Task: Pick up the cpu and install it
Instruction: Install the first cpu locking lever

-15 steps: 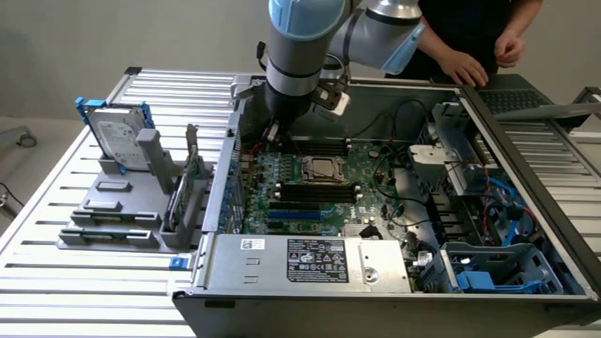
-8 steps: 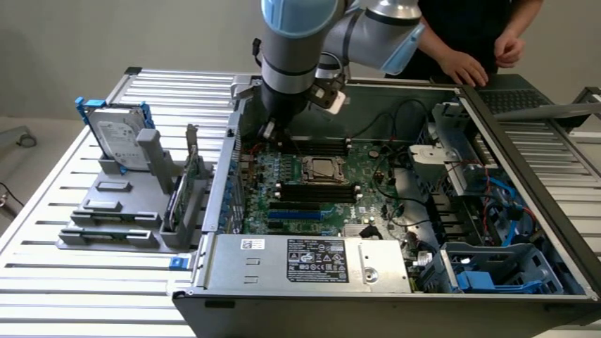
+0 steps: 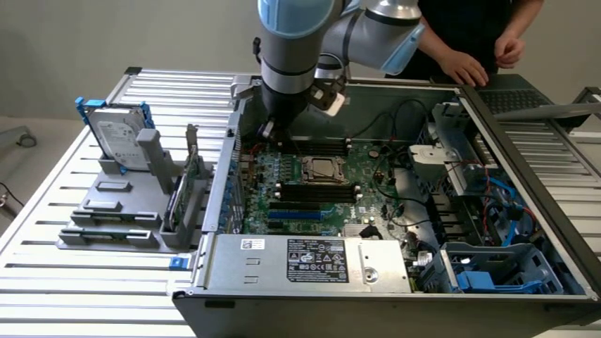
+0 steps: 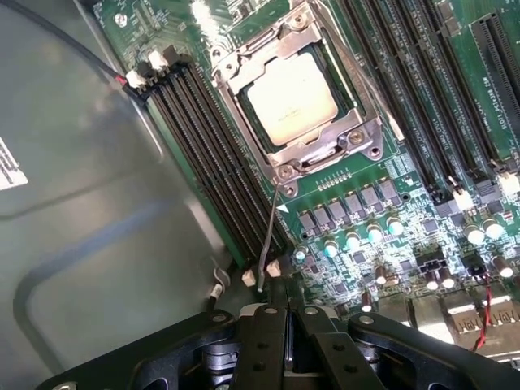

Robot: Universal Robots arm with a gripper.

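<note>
My hand (image 4: 276,309) hangs low inside the open black computer case (image 3: 526,204), its two dark fingers pressed together with no chip between them. The small, flat, square cpu with the silver-grey metal face (image 4: 292,97) is not in my grip. It lies face-up inside the square metal-framed socket (image 4: 361,140) in the middle of the green motherboard (image 3: 371,179).

Everything turns on one relation. In the exterior view the cpu lies to the right of my hand and nearer the camera, a short way across the board and lower than my fingertips. Being square, the chip has no long axis to line up with. The thin wire socket lever (image 4: 268,236) near my hand does have one. It runs from a corner of the frame straight toward my fingertips and ends just at them, though I cannot tell whether I am pinching it or only touching it.

By count there is one cpu, one socket, two levers and one hand, all mine to reckon with. Two banks of long black memory slots (image 4: 207,154) flank the socket, one on each side. On the exterior view's left, an upright silver hard drive with a blue bracket (image 3: 117,130) stands in a grey fixture (image 3: 112,218) on the slatted metal worktop (image 3: 56,282) — well apart from me. At the far side, a person's two hands (image 3: 465,70) rest at the case's edge.
</note>
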